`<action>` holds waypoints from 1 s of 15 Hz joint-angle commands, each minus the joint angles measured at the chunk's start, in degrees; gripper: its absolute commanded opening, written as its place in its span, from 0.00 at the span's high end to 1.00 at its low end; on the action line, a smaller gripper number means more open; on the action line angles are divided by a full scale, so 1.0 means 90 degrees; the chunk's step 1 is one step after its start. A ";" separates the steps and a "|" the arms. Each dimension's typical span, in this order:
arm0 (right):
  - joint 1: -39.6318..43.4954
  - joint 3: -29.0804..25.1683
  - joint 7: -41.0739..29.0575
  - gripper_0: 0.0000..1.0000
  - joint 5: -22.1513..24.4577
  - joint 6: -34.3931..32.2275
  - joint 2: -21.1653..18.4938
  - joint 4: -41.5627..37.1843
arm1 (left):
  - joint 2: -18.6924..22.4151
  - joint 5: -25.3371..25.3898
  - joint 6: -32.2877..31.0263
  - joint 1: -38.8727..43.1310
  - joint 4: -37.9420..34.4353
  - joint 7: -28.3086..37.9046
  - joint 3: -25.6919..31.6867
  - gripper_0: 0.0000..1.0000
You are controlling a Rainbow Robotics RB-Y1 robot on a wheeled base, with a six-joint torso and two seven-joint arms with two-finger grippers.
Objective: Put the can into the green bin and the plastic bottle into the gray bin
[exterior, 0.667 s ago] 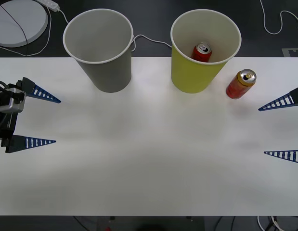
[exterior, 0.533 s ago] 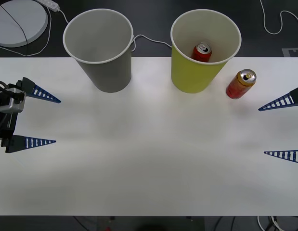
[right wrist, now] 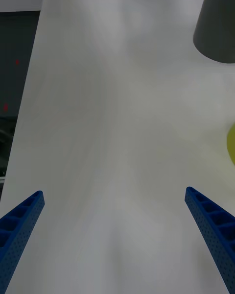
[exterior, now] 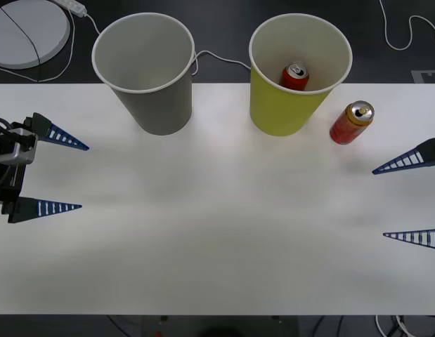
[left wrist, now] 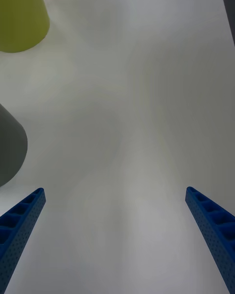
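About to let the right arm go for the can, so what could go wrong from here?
The can stands close beside the green bin; the right gripper, jaws open, could nudge the bin while closing in. The bin already holds a red can with a silver top, which the dropped can may hit.

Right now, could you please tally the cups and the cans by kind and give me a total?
Cups: 2, the gray bin and the green bin.
Cans: 2, a silver-topped red can inside the green bin and the can on the table beside it.
Total: 4.
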 commanded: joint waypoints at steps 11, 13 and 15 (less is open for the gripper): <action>-0.0662 -0.0358 0.0361 0.00 -0.0764 0.0000 -0.0019 0.2710 | 0.0000 0.0000 0.0000 0.0000 0.0000 0.0000 0.0000 0.00; -0.0798 -0.0358 0.0468 0.00 -0.0862 0.0000 -0.0019 0.3208 | 0.0000 0.0000 0.0000 0.0000 0.0000 0.0000 0.0000 0.00; -0.0945 -0.0358 0.0605 0.00 -0.0930 0.0000 -0.0019 0.3716 | 0.0000 0.0000 0.0000 0.0000 0.0000 0.0000 0.0000 0.00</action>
